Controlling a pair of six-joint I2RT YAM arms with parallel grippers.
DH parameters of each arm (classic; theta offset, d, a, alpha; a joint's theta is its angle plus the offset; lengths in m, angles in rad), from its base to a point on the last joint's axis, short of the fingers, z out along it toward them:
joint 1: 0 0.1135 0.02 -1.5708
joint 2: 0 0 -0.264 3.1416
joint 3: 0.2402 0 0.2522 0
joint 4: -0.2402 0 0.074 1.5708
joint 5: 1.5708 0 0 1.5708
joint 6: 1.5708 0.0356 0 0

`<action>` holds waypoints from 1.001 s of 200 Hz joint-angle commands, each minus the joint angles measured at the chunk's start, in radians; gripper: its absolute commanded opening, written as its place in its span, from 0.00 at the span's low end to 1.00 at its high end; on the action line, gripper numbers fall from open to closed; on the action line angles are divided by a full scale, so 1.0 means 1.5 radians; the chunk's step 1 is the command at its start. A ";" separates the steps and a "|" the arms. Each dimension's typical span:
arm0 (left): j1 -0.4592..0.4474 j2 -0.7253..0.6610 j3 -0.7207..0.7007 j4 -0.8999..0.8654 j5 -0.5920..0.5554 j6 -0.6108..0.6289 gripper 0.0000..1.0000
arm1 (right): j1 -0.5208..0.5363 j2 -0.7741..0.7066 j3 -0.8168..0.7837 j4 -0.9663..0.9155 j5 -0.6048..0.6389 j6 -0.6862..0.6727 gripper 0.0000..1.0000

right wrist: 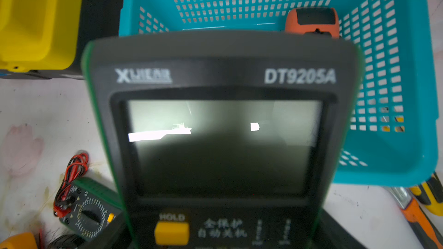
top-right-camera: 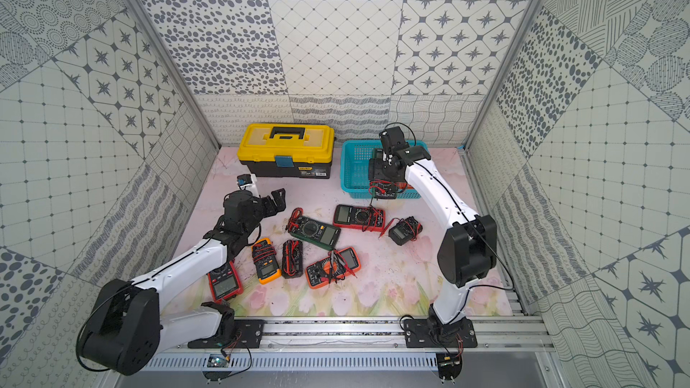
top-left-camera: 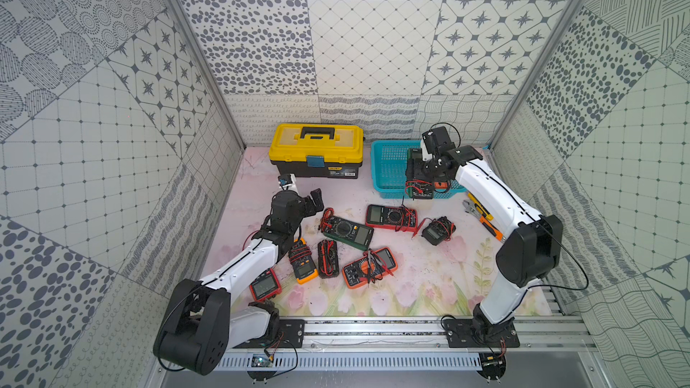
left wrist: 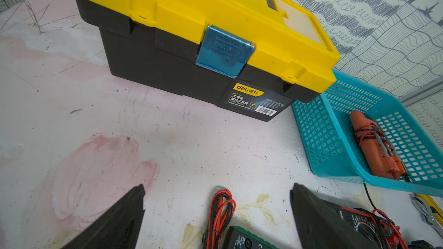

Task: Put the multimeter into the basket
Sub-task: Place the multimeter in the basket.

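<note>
**Meter at the rim, not yet in**

At 1 o'clock in both top views: turquoise perforated plastic basket (top-left-camera: 388,166). Green-edged black multimeter (right wrist: 223,140) hangs over its 6 o'clock rim, clamped in right gripper (top-left-camera: 423,175). 1 orange handheld meter (left wrist: 376,144) already lies inside, toward 3 o'clock. Advice: carry on toward 12, clear the rim, lower at 9 o'clock side, then let go. Left gripper (left wrist: 218,185) is spread wide and empty.

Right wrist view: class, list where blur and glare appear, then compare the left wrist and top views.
Right wrist view: the green multimeter fills the frame, soft-focused, lettering smeared, with bright glare patches on its screen; the basket behind looks sharper. Left wrist view: the toolbox label reads crisply. Both top views: even light, no harsh glare, all in focus.
</note>
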 commanded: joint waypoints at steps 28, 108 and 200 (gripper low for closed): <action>0.000 -0.008 0.000 0.011 0.018 -0.005 0.99 | -0.038 0.149 0.191 0.033 -0.016 -0.052 0.10; 0.000 -0.001 0.004 0.015 0.032 -0.015 0.99 | -0.047 0.360 0.450 -0.062 0.016 -0.076 0.07; 0.000 0.010 0.003 0.022 0.033 -0.021 0.99 | -0.049 0.378 0.373 -0.070 0.031 -0.107 0.07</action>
